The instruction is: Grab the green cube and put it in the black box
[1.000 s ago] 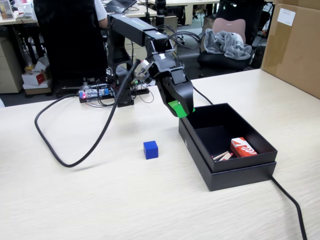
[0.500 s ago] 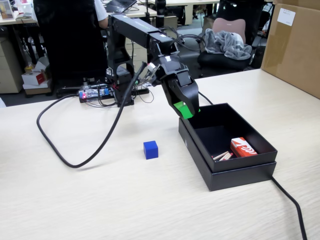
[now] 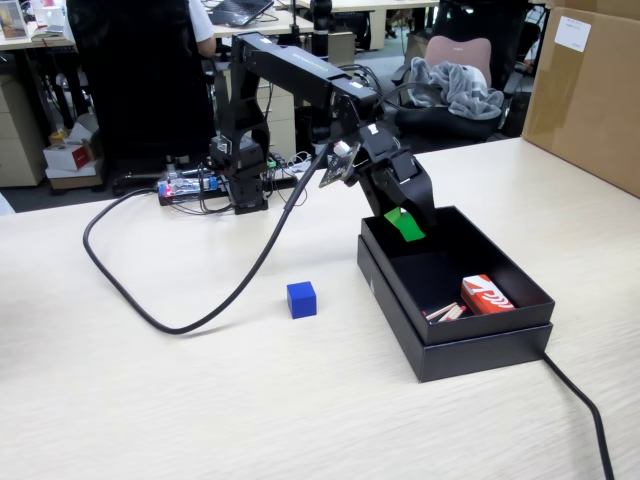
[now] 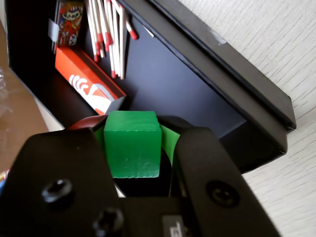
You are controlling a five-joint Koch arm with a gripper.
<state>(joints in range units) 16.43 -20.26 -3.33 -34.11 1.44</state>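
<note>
The green cube (image 4: 132, 143) sits clamped between my jaws, and my gripper (image 4: 133, 140) is shut on it. In the fixed view the gripper (image 3: 404, 222) hangs over the far left corner of the black box (image 3: 440, 345), with the green cube (image 3: 405, 225) showing beneath the black fingers. Through the wrist camera the box's dark floor (image 4: 168, 79) lies directly below the cube.
Inside the box lie a red matchbox (image 3: 486, 295) and loose matches (image 4: 108, 34). A blue cube (image 3: 302, 299) rests on the table left of the box. A black cable (image 3: 180, 300) loops across the table. A brown carton (image 3: 590, 90) stands at the right.
</note>
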